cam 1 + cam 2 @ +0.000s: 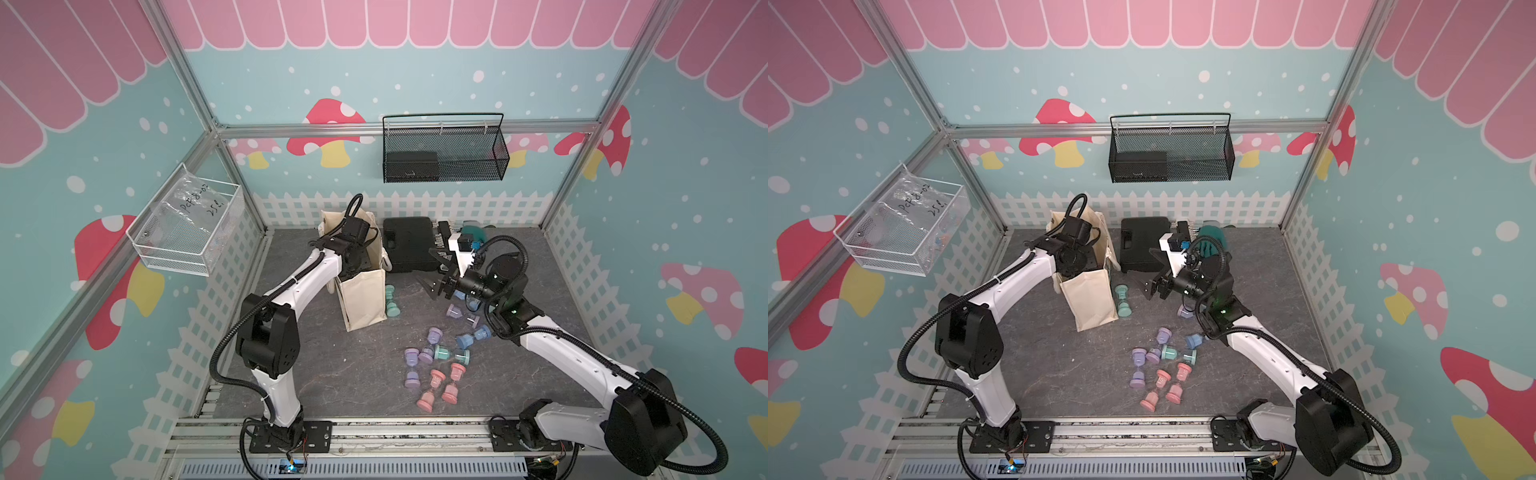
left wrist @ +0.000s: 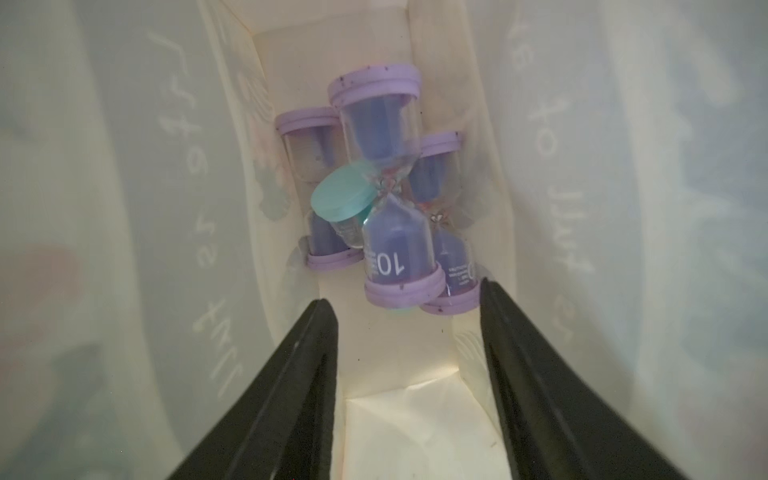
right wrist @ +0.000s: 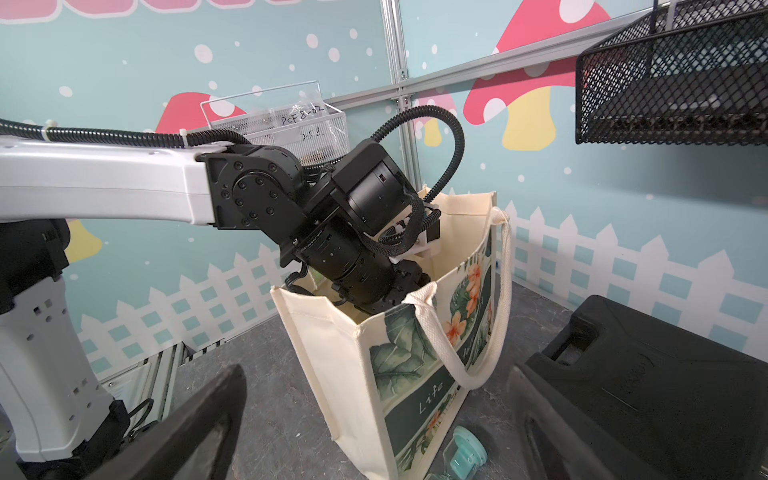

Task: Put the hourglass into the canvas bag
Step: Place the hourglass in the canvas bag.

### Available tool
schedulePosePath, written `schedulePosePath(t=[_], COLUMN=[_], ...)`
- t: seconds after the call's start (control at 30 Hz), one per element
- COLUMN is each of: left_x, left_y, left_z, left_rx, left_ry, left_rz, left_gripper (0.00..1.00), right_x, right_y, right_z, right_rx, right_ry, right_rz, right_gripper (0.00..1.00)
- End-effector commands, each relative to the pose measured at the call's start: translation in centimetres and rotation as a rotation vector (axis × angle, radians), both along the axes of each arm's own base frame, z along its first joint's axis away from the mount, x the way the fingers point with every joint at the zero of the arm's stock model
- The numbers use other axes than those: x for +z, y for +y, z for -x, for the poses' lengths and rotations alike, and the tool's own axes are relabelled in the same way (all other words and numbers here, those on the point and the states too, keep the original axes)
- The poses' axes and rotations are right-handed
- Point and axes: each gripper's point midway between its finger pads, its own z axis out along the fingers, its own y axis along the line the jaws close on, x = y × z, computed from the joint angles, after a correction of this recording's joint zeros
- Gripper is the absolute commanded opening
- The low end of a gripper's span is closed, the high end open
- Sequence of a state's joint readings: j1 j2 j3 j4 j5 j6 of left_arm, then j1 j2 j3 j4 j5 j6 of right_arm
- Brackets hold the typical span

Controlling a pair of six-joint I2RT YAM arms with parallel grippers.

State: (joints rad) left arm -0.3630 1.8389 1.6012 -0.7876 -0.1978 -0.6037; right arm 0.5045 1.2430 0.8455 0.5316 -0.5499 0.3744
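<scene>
While your left pincer [image 2: 404, 293] reaches down inside the canvas bag [image 2: 124, 249], its jaws stand apart with nothing between them. Just beyond its tips the purple hourglass [image 2: 390, 232] lies on top of other hourglasses [image 2: 309, 137] at the bag's bottom, clear of both fingers. Your right pincer [image 3: 376, 370] hangs spread wide and empty over the desk [image 3: 266, 374], facing the bag's printed side. A teal hourglass [image 3: 463, 455] lies on the desk between it and the bag.
</scene>
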Motion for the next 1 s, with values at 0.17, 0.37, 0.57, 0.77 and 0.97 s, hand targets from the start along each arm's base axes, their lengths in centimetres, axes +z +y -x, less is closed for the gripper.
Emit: schedulePosePath(t=[0.17, 0.37, 0.57, 0.77, 0.97], left_x=[5.2, 10.0, 14.8, 18.8, 20.9], left_y=[0.2, -0.3, -1.2, -2.8, -4.7], left_z=[0.6, 1.5, 3.2, 6.1, 9.0], left_rx=[0.009, -0.022, -0.055, -0.093, -0.137], left_ry=[-0.104, -0.202, -0.309, -0.421, -0.491], left_rz=[0.054, 0.112, 0.153, 0.17, 0.185], left_gripper=[0.63, 0.66, 0.69, 0.71, 0.71], right_x=[1.3, 0.8, 0.0, -1.0, -3.2], right_y=[-0.8, -1.4, -2.2, -3.0, -3.6], right_z=[0.9, 0.7, 0.5, 0.4, 0.7], right_rx=[-0.019, -0.061, -0.112, -0.157, -0.183], right_ry=[-0.04, -0.002, 0.03, 0.075, 0.122], right_rz=[-0.007, 0.016, 0.036, 0.061, 0.082], right_gripper=[1.0, 0.99, 1.0, 1.0, 1.0])
